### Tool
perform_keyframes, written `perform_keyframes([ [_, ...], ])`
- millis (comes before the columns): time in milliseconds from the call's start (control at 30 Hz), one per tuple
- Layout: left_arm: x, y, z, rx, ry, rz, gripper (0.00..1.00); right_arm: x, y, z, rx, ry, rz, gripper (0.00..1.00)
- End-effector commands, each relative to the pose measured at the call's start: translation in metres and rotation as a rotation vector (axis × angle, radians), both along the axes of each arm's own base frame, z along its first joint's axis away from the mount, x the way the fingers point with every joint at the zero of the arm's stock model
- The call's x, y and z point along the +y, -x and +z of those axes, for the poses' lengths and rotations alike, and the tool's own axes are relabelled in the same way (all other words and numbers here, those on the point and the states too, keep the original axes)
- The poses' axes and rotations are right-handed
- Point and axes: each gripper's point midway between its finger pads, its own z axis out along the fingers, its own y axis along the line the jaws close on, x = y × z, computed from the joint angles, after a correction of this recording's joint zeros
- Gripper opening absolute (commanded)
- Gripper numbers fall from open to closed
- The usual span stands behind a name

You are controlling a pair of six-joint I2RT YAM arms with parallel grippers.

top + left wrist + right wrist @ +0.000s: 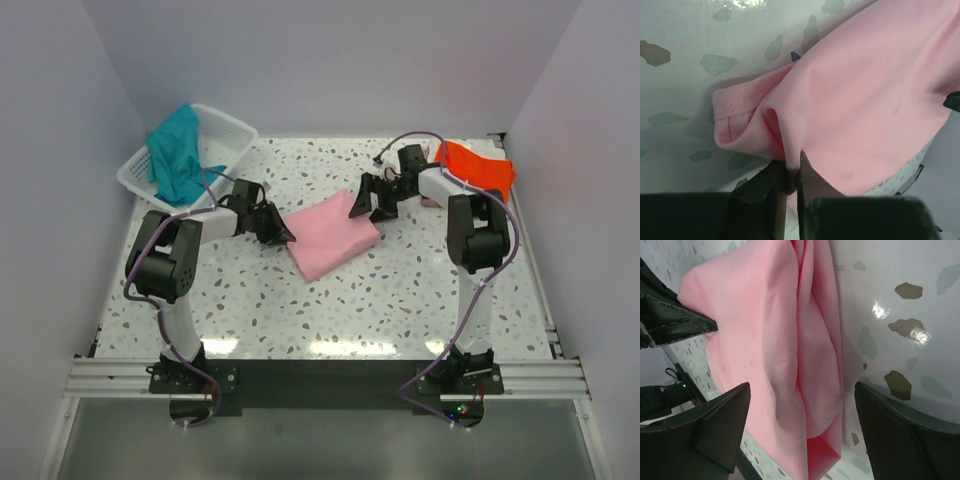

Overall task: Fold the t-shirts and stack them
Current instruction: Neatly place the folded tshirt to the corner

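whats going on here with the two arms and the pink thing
Two robot arms are working on a pink t-shirt that lies partly folded in the middle of the speckled table. The left gripper is pinched shut on the shirt's left edge. The right gripper is open, its fingers straddling the opposite end. An orange t-shirt sits at the far right, and a teal t-shirt hangs over the white basket at the far left.
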Motion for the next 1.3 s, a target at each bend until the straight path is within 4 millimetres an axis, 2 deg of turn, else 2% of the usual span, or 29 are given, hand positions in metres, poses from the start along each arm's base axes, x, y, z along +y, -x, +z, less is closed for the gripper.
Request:
perform_keyframes([
  [0,-0.007,-0.006,0.0,-0.04,0.042,-0.036,0.08,0.016,0.001,-0.003,-0.042,-0.018,0.055,0.88],
  [100,-0.007,-0.004,-0.003,-0.035,0.043,-0.043,0.0,0.021,-0.002,-0.01,-0.048,-0.009,0.055,0.88],
  [233,-0.007,0.0,-0.008,-0.027,0.045,-0.05,0.0,0.032,-0.001,-0.017,-0.04,-0.004,0.074,0.84],
  [367,-0.007,0.001,-0.009,-0.025,0.049,-0.052,0.0,0.04,0.001,-0.024,-0.029,0.005,0.083,0.66],
  [400,-0.008,0.0,-0.008,-0.029,0.051,-0.053,0.01,0.04,0.001,-0.026,-0.025,0.011,0.083,0.56],
  [433,-0.008,0.0,-0.007,-0.03,0.055,-0.053,0.07,0.04,0.001,-0.026,-0.022,0.015,0.082,0.51],
  [467,-0.008,0.0,-0.007,-0.033,0.056,-0.052,0.3,0.041,0.001,-0.025,-0.026,0.018,0.083,0.46],
  [500,-0.01,-0.002,-0.003,-0.042,0.064,-0.051,0.41,0.041,0.0,-0.021,-0.038,0.02,0.082,0.35],
  [533,-0.01,-0.003,-0.001,-0.047,0.065,-0.048,0.51,0.041,-0.003,-0.017,-0.05,0.023,0.078,0.27],
  [567,-0.011,-0.006,0.002,-0.056,0.07,-0.048,0.67,0.04,-0.006,-0.011,-0.062,0.027,0.069,0.17],
  [600,-0.011,-0.008,0.006,-0.062,0.074,-0.045,0.73,0.037,-0.01,-0.008,-0.078,0.053,0.054,0.0],
  [667,-0.014,-0.015,0.015,-0.085,0.083,-0.044,0.84,0.035,-0.021,0.013,-0.139,0.072,0.042,0.0],
  [700,-0.015,-0.017,0.022,-0.096,0.09,-0.039,0.96,0.031,-0.024,0.019,-0.149,0.096,0.034,0.0],
  [733,-0.015,-0.019,0.026,-0.105,0.094,-0.037,1.0,0.025,-0.03,0.026,-0.18,0.138,0.013,0.0],
  [767,-0.016,-0.022,0.031,-0.116,0.099,-0.035,1.0,0.019,-0.042,0.039,-0.226,0.163,0.001,0.0],
  [800,-0.017,-0.023,0.039,-0.131,0.106,-0.034,1.0,0.009,-0.045,0.042,-0.229,0.216,-0.021,0.0],
  [833,-0.016,-0.025,0.043,-0.142,0.106,-0.032,1.0,0.0,-0.058,0.057,-0.279,0.243,-0.036,0.0],
  [900,-0.015,-0.026,0.052,-0.163,0.101,-0.029,1.0,-0.016,-0.063,0.066,-0.284,0.306,-0.055,0.0],
  [933,-0.014,-0.025,0.055,-0.17,0.096,-0.029,1.0,-0.035,-0.072,0.067,-0.305,0.378,-0.077,0.0],
  [967,-0.012,-0.023,0.055,-0.168,0.082,-0.032,1.0,-0.041,-0.082,0.082,-0.345,0.402,-0.09,0.0],
  [1000,-0.01,-0.023,0.061,-0.185,0.076,-0.032,1.0,-0.052,-0.081,0.084,-0.335,0.448,-0.092,0.0],
  [1033,-0.009,-0.023,0.062,-0.19,0.065,-0.032,1.0,-0.059,-0.085,0.088,-0.353,0.488,-0.088,0.0],
  [1067,-0.007,-0.02,0.061,-0.191,0.052,-0.04,1.0,-0.075,-0.095,0.094,-0.373,0.552,-0.129,0.0],
  [1100,-0.005,-0.019,0.064,-0.199,0.046,-0.041,1.0,-0.084,-0.095,0.097,-0.381,0.59,-0.12,0.0],
  [1267,-0.001,-0.011,0.063,-0.197,0.023,-0.05,1.0,-0.131,-0.104,0.111,-0.406,0.731,-0.217,0.0],
])
